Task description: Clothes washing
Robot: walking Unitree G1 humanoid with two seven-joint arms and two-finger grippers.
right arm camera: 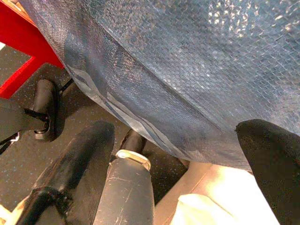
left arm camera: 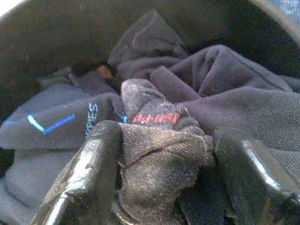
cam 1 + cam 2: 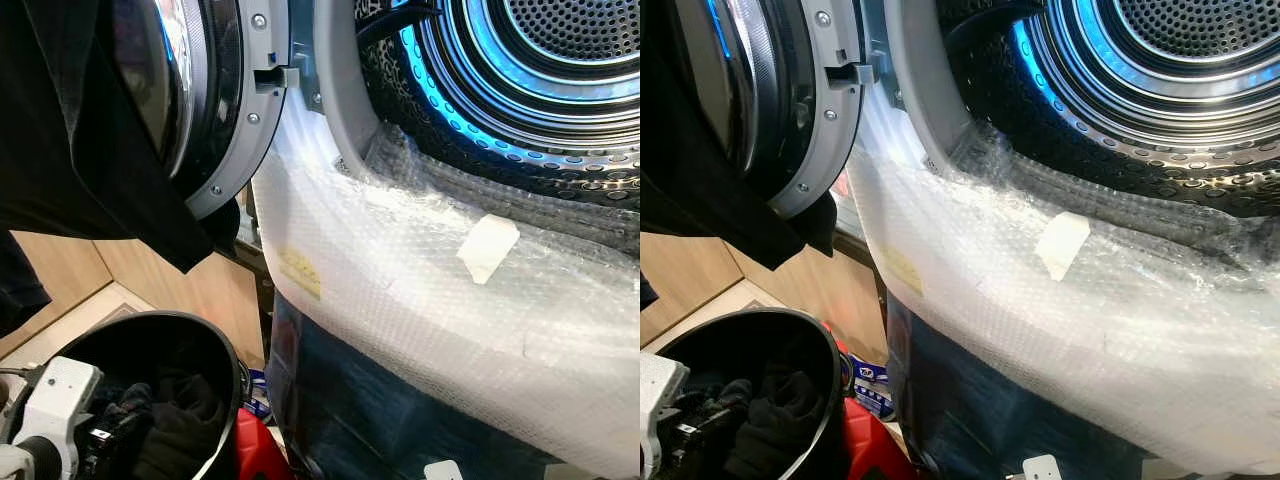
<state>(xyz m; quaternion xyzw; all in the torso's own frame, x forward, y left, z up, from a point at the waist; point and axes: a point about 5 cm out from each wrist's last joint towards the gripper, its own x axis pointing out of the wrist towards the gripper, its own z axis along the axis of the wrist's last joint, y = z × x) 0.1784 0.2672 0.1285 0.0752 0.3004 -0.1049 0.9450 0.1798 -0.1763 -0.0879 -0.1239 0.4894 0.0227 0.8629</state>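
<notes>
Head view: nearest, at 7 o'clock, black bucket [image 3: 215,345] full of dark clothes [image 3: 780,420], left arm's white wrist [image 3: 55,400] reaching into it. Dark garment [image 3: 90,150] hangs at 10 o'clock over the open washer door [image 3: 235,110]. Drum [image 3: 540,90] at 1 o'clock, lit blue; bubble wrap [image 3: 430,300] covers the washer front below it.

Left wrist view: left gripper [image 2: 164,164] in the bucket, fingers [image 2: 84,173] clamped on a grey sock [image 2: 159,145] with red lettering.

Right wrist view: right gripper [image 1: 185,176] hangs low beside the wrapped washer front [image 1: 187,70], fingers apart, empty, above dark floor [image 1: 28,164].
</notes>
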